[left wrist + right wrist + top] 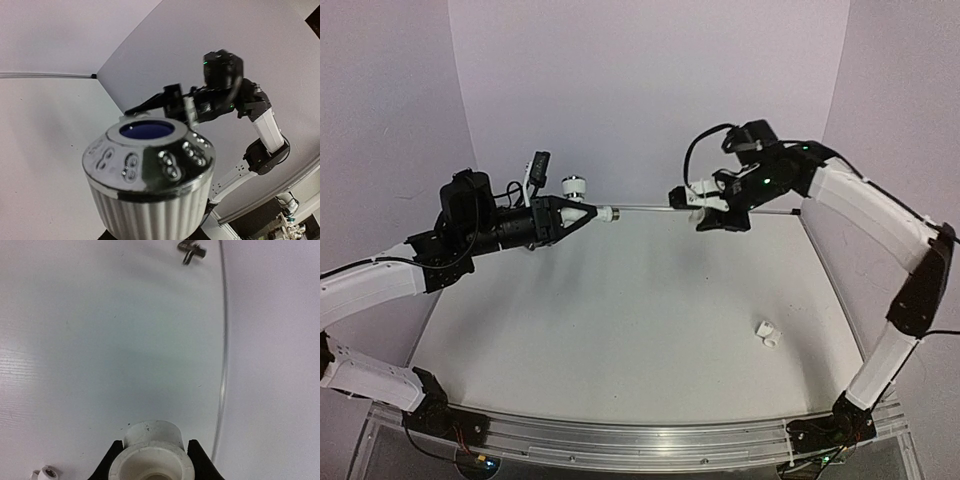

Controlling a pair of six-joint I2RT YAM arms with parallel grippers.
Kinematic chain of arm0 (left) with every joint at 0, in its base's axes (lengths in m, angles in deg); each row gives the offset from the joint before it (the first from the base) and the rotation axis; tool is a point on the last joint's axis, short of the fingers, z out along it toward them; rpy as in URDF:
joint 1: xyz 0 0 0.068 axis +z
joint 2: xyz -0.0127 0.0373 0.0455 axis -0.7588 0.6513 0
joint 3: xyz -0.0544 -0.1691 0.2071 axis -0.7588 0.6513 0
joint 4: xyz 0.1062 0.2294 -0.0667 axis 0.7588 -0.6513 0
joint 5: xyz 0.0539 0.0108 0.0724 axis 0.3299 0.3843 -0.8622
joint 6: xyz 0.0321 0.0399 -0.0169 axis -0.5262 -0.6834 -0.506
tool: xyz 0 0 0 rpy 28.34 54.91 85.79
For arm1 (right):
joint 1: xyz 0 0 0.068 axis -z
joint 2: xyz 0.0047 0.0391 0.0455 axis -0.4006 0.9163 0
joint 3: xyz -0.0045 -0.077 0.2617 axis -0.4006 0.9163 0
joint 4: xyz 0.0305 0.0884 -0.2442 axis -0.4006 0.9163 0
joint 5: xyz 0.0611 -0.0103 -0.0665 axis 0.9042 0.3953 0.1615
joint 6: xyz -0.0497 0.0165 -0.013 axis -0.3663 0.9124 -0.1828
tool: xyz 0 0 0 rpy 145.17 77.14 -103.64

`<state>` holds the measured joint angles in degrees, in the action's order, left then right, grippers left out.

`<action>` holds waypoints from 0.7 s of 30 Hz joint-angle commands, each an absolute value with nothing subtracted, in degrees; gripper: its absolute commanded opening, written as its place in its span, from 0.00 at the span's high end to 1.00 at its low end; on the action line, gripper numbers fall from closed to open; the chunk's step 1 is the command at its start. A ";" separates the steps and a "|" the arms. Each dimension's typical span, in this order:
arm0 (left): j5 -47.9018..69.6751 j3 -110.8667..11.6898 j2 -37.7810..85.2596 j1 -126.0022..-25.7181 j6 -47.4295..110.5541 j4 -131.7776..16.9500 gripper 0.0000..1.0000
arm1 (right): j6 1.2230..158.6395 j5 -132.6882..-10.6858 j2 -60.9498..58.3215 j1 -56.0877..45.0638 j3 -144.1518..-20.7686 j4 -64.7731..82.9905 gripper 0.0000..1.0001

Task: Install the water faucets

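1. Your left arm is raised, claw (pixel 588 214) pointing right, clamped on a faucet (pixel 577 186).
2. Your right arm arches high, claw (pixel 703 208) pointing left, closed on a white fitting (pixel 152 450).

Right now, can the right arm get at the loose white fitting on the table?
Probably not yet. The loose fitting lies in the open on the table, nothing blocking it, but the right gripper is shut on a white tubular part; the left gripper holds the faucet body.
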<state>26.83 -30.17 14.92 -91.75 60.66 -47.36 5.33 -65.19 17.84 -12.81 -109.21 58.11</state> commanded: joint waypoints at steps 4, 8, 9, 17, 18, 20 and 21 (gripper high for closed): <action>41.06 -33.35 12.54 -91.20 67.35 -38.46 1.00 | -0.55 -54.83 2.47 -13.38 -105.47 45.92 0.90; 47.16 -33.31 14.01 -91.20 74.59 -30.27 1.00 | -5.23 -51.22 -6.62 -14.63 -95.94 34.35 0.92; 48.32 -33.28 14.50 -91.20 76.60 -27.95 1.00 | -6.66 -50.53 -8.81 -15.21 -93.27 31.31 0.92; 49.76 -32.22 15.50 -91.29 87.81 -18.94 1.00 | -19.98 -49.87 -19.21 -21.36 -77.46 11.77 0.95; 49.29 -31.93 15.50 -91.30 89.32 -18.30 1.00 | -21.84 -50.16 -19.83 -22.06 -75.65 9.41 0.95; 47.88 -31.24 15.41 -91.46 91.40 -17.70 1.00 | -26.11 -50.13 -20.65 -23.06 -72.64 4.22 0.97; 47.44 -31.07 15.43 -91.68 91.90 -17.82 1.00 | -27.77 -50.04 -20.86 -23.54 -71.26 1.73 0.98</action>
